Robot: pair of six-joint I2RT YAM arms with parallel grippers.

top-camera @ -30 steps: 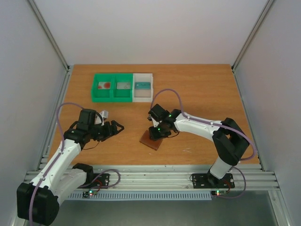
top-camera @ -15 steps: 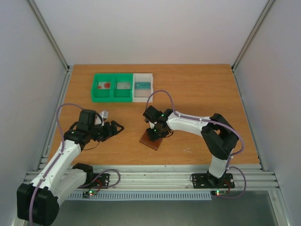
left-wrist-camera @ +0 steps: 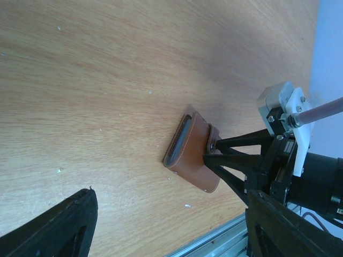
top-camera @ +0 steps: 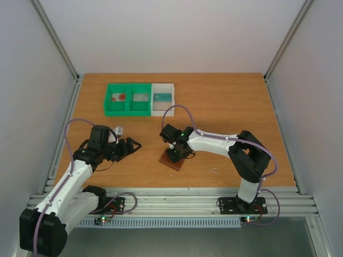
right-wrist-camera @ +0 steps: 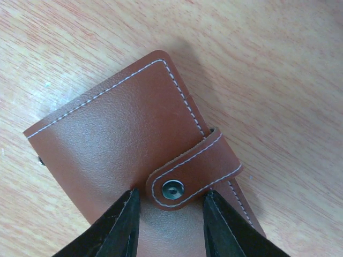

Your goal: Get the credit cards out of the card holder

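The card holder (top-camera: 172, 159) is a brown leather wallet lying flat on the table, closed, with its strap snapped shut. In the left wrist view, the card holder (left-wrist-camera: 194, 151) shows a blue-grey edge along its side. No credit cards can be seen inside; the closed card holder (right-wrist-camera: 118, 144) hides them. My right gripper (top-camera: 176, 151) points down onto it, and the right gripper (right-wrist-camera: 170, 195) stands partly open with a fingertip on each side of the snap tab (right-wrist-camera: 193, 168). My left gripper (top-camera: 134, 144) hovers to the left of the wallet. The left gripper (left-wrist-camera: 170, 193) is wide open and holds nothing.
A green bin (top-camera: 127, 108) with two compartments and a white bin (top-camera: 163, 110) stand side by side at the back left, each compartment with a small item inside. The metal rail (top-camera: 177, 201) runs along the near table edge.
My right gripper has come down a little toward the wallet, and its elbow has swung in. The left arm has barely moved.
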